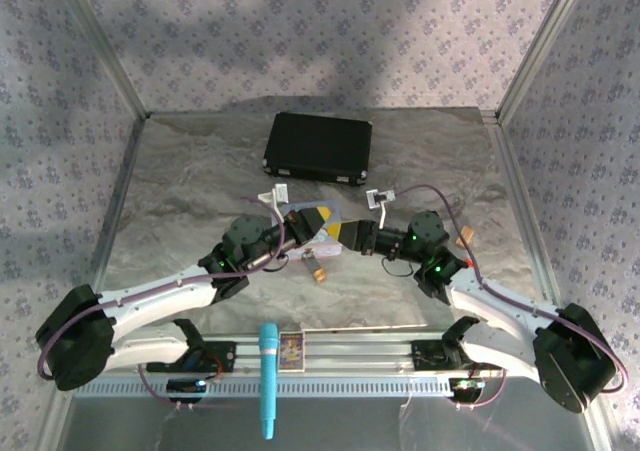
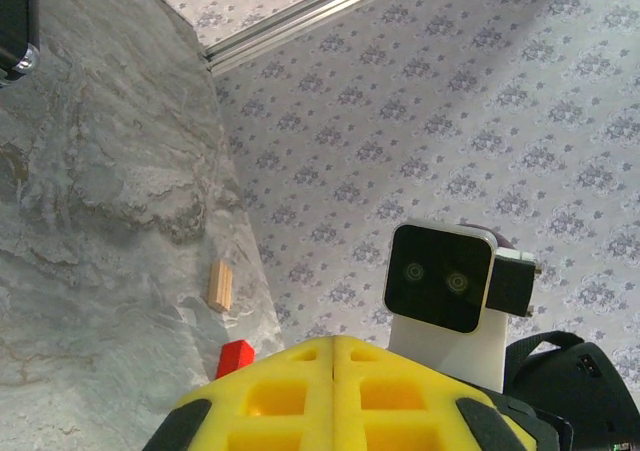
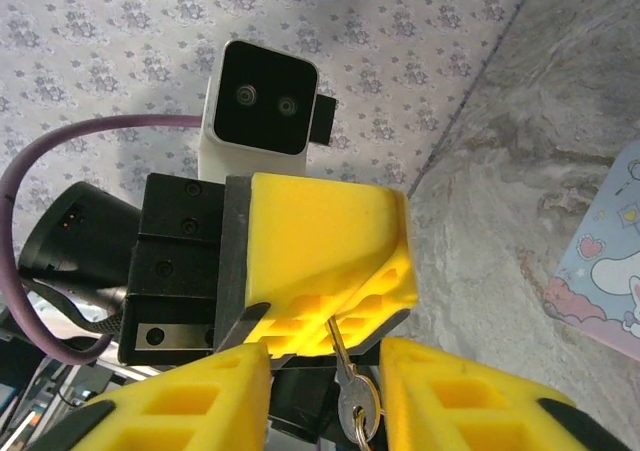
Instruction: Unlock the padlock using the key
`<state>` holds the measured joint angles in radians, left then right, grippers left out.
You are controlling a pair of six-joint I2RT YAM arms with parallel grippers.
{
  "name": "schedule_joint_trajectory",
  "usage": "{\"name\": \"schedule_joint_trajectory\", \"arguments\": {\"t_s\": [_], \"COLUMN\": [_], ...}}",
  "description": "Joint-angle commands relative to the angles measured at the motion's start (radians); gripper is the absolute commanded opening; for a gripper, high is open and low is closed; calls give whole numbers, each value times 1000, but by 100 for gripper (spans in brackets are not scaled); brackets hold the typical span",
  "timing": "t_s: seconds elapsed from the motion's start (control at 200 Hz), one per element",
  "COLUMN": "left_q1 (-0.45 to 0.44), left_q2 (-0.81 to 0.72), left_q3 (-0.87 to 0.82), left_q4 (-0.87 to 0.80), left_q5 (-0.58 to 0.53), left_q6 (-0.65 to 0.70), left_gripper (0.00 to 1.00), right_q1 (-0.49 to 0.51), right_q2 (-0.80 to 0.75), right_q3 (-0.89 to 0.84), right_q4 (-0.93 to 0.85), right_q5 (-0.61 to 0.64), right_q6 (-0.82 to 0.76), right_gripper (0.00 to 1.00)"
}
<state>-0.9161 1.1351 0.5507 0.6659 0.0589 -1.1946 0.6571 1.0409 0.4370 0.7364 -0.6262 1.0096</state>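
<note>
- Key [image 3: 349, 396], small and silvery with a ring on its head, sits in the gap between the two yellow fingers [image 3: 235, 371] of my right gripper [image 3: 325, 359]. As far as I see, it touches neither of them.
- My right gripper is partly open.
- The blade of the key goes up under the tips of my left gripper [image 2: 335, 343]. This gripper is closed, pads pressed together, and it seems to pinch the blade.
- Both grippers meet tip to tip above the middle of the table [image 1: 200, 191], in front of a black case [image 1: 318, 148].
- A pastel tin [image 3: 605, 261] lies on the table near them.
- A tan peg [image 2: 220, 287] and a red piece [image 2: 236, 359] lie near each other, not touching.
</note>
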Motion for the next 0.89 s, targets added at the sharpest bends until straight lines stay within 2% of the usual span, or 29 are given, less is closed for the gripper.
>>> {"name": "schedule_joint_trajectory", "arguments": {"t_s": [0.0, 0.07, 0.275, 0.305, 0.33, 0.56, 0.645, 0.675, 0.745, 0.78, 0.82, 0.89], "left_q1": [2, 2, 0, 0, 1, 3, 2, 1, 1, 1, 2, 2], "left_q2": [12, 11, 12, 14, 15, 19, 5, -6, -37, -53, -73, -96], "left_q3": [-11, -11, -16, -17, -18, -24, -11, -4, 10, 12, 13, 43], "left_q4": [70, 64, 63, 66, 67, 56, -27, -73, -184, -225, -272, -427], "left_q5": [-10, -19, -27, -28, -28, -36, -58, -75, -126, -152, -182, -224], "left_q6": [0, 1, -9, -9, -10, -15, -9, 0, 26, 36, 39, 48], "left_gripper": [0, 0, 0, 0, 0, 0, 0, 16, 68, 87, 99, 100], "right_q1": [3, 3, 4, 5, 6, 0, -4, -5, -8, -9, -12, -15], "right_q2": [5, 16, 24, 26, 28, 12, -3, -11, -31, -43, -57, -84], "right_q3": [5, 6, -3, -4, -4, -40, -47, -48, -50, -49, -46, -27], "right_q4": [25, 25, 24, 27, 27, 31, 10, -3, -49, -86, -137, -286], "right_q5": [-29, -35, -30, -32, -34, -3, 3, 8, 25, 42, 62, 129], "right_q6": [-1, -6, -7, -5, -5, 5, 0, -6, -26, -39, -59, -109], "right_gripper": [30, 23, 20, 12, 0, 0, 0, 0, 0, 0, 0, 0]}}
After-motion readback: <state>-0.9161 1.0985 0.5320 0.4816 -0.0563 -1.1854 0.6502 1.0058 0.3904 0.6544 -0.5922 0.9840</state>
